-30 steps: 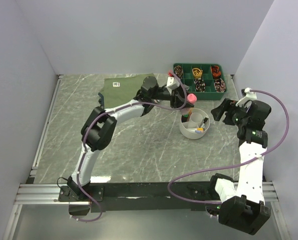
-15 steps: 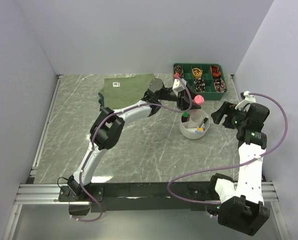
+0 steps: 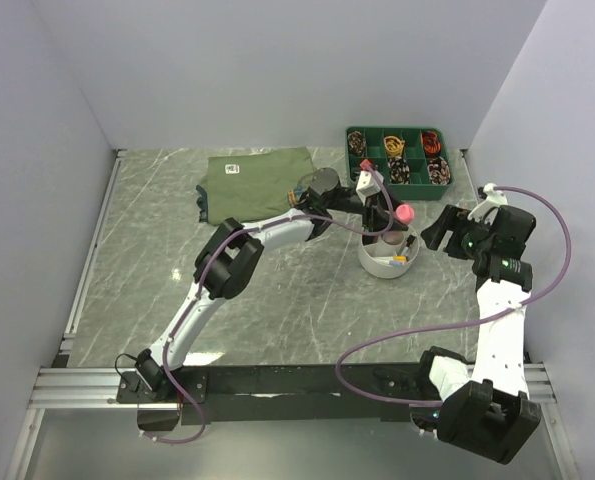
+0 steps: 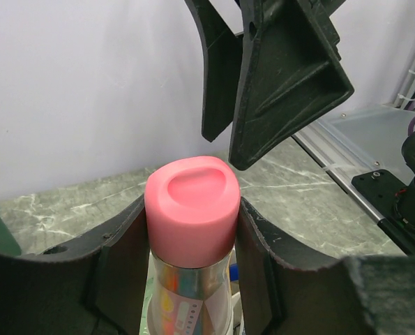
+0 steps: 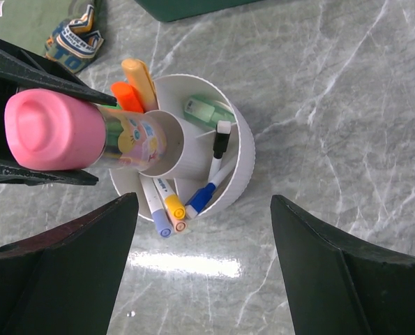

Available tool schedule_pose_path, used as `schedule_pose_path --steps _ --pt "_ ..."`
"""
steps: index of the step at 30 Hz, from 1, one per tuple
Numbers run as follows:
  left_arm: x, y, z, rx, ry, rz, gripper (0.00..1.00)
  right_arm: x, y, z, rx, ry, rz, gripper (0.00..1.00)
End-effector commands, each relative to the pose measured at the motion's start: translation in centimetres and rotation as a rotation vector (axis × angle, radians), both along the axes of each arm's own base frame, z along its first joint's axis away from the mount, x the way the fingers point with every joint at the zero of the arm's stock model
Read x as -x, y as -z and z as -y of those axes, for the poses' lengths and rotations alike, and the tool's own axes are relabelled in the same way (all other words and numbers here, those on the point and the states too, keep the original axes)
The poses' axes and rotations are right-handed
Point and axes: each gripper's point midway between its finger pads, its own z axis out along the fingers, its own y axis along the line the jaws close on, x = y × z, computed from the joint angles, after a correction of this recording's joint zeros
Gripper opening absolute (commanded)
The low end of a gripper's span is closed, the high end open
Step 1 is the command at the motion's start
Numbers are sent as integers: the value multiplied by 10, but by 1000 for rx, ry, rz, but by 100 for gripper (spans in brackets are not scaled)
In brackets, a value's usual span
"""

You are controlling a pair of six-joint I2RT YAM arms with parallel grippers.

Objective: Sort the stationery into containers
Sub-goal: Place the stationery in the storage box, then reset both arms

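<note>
Surface (image 3: 307, 300): grey marbled top with both arms bolted at its near edge.
Tub: white round tub (image 3: 382, 268) (image 5: 242, 150) standing right of centre, with a round inner cup and divided outer compartments.
Left jaws: clamped on the pink-capped marker (image 3: 405, 213) (image 4: 191, 199) (image 5: 50, 129), one finger pressed against each side just below the cap.
Marker position: held tilted above the tub with the cap up; the patterned barrel's lower end dips into the inner cup.
Left arm: stretched from the near left across to the far side of the tub.
Right jaws: apart and empty, hovering just right of the tub and pointing toward it.
Outer compartments: orange highlighter (image 5: 127, 98) and yellow-orange highlighter (image 5: 141, 73) side by side; green highlighter (image 5: 207, 108) in the next compartment.
Thin pens: black-capped pen and blue-capped pen leaning together in the tub's right compartment, yellow-capped pen in the near one, caps toward the rim.
Far right: dark green tray (image 3: 399, 130) of small items, behind the tub and apart from it.
Far centre: olive shirt (image 3: 257, 172) lying flat, left of the tray.
</note>
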Motion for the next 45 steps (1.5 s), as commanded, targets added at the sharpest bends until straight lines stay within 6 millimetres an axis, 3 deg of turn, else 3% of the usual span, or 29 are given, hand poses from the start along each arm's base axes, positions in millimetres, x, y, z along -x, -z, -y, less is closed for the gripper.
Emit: schedule_pose_path --steps 1,5,10,11,12,14,18,20,21,23,24,25,27,28,30,31,32,34,35,36,38,39,41,43,44,45 --pt "5 -18 -1 61 18 79 1 -3 -11 5 26 2 27 84" --pt "7 -3 -1 44 26 62 2 -1 -7 4 25 -3 18 84" --pt "8 3 -3 46 25 63 13 -2 -4 4 16 -3 10 84" --pt "8 3 -3 51 26 70 18 -2 -5 4 13 -3 11 85" --pt "9 4 -5 52 28 75 35 -3 -5 4 11 -4 10 84" --pt "11 6 -8 56 29 94 54 -3 -6 3 9 -9 13 84" --pt "9 5 -15 58 16 121 71 -6 -6 4 4 -9 9 84" --pt "7 -7 -20 70 16 129 82 -9 -9 4 0 -10 15 84" --pt "1 -17 -26 89 3 146 99 -11 -11 5 2 -10 20 84" --pt "-4 -65 -39 152 -32 200 100 -14 -15 6 3 -11 28 84" --pt "-17 -86 -53 177 -67 222 99 -16 -20 6 8 -14 42 84" --pt "-17 -132 -69 234 -91 276 99 -17 -22 7 12 -15 47 85" --pt "-36 -177 -104 268 -159 310 100 -21 -29 8 17 -17 64 85" --pt "-34 -210 -122 281 -184 326 99 -22 -30 8 15 -18 71 85" --pt "-56 -232 -158 269 -276 323 99 -27 -32 10 12 -11 86 86" --pt "-54 -243 -174 254 -302 319 99 -29 -32 10 2 0 88 87" --pt "-73 -235 -192 198 -369 291 99 -31 -30 11 -4 6 87 89" --pt "-87 -222 -216 118 -504 225 99 -36 -30 12 -6 7 110 91" --pt "-99 -195 -225 12 -582 182 99 -38 -30 12 -9 8 112 91" --pt "-118 -185 -241 -34 -716 189 99 -40 -32 13 -4 3 129 92" --pt "-120 -148 -267 -178 -856 184 99 -45 -35 16 11 6 145 96" --pt "-137 -136 -290 -234 -1024 158 100 -50 -40 18 17 5 159 100" --pt "-136 -106 -320 -322 -1179 80 99 -57 -42 23 27 11 163 100" --pt "-138 -72 -359 -420 -1330 18 99 -66 -57 27 40 14 194 100" --pt "-141 -64 -378 -419 -1403 -49 100 -72 -55 30 39 17 184 100" --pt "-143 -59 -391 -411 -1452 -86 99 -77 -66 32 47 20 200 100"
